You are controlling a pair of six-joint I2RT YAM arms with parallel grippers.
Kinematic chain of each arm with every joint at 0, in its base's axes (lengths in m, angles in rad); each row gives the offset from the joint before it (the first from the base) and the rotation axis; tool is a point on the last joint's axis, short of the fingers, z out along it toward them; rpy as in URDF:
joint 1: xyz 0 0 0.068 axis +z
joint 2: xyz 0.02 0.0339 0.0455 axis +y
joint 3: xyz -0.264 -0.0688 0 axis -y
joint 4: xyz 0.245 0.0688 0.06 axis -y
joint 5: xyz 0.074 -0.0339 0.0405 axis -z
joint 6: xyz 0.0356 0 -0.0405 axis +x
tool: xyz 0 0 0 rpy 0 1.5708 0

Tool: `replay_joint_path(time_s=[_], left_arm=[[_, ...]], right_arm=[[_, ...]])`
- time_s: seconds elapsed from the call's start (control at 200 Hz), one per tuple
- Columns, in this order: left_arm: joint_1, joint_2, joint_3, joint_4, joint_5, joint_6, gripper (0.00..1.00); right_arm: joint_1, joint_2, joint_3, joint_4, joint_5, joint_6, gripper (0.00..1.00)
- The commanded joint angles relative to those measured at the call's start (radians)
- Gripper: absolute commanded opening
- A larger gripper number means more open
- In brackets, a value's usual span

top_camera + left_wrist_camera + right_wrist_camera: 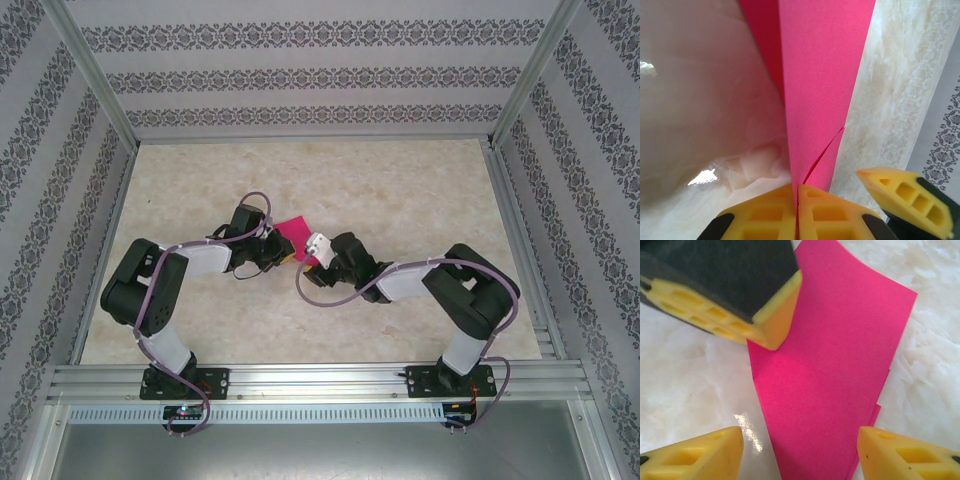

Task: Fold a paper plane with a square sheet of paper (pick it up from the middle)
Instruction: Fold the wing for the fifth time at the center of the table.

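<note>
Square sheet of paper (293, 232), bright magenta-pink, sits near the middle of the pale marble-patterned table (420, 190), between the tips of the two arms. It is folded over on itself: the right wrist view shows a crease across it and layered edges at its near end.

Left side: the left gripper (797, 212) is closed on the sheet. Its two yellow fingertips (767, 212) are pressed together with the folded paper edge pinched between them. From that pinch the paper rises away from the camera as a tall pink strip, and a short slit or overlap of layers shows just above the fingertips. In the overhead view this gripper touches the left near edge of the sheet.

Centre: the sheet fans out from the pinch toward the far right. Whether its far corner rests on the table cannot be told.

Right side: the right gripper (802, 460) is open. Its yellow fingertips (695, 455) stand wide apart on either side of the near end of the sheet and do not press on it. The left finger lies just beside the paper and the right one is at its layered edge.
</note>
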Motion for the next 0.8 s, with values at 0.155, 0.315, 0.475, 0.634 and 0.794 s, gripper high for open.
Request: replay_joint_path(time_s=[0.155, 0.315, 0.475, 0.634, 0.794], left_arm=[[-0.014, -0.061, 0.029, -0.036, -0.017, -0.09, 0.09], [-0.014, -0.065, 0.035, -0.059, -0.02, -0.107, 0.09], [-0.014, -0.066, 0.036, -0.055, -0.013, -0.124, 0.09], [-0.013, -0.067, 0.039, -0.061, -0.006, -0.125, 0.09], [-0.01, -0.07, 0.051, -0.078, -0.004, -0.123, 0.09]], right_arm=[[0.058, 0.103, -0.003, 0.268, 0.117, -0.153, 0.61], [0.062, 0.139, 0.005, 0.349, 0.152, -0.166, 0.58], [0.062, 0.161, 0.002, 0.384, 0.112, -0.182, 0.46], [0.062, 0.187, 0.003, 0.404, 0.116, -0.202, 0.37], [0.067, 0.208, 0.022, 0.401, 0.132, -0.224, 0.33]])
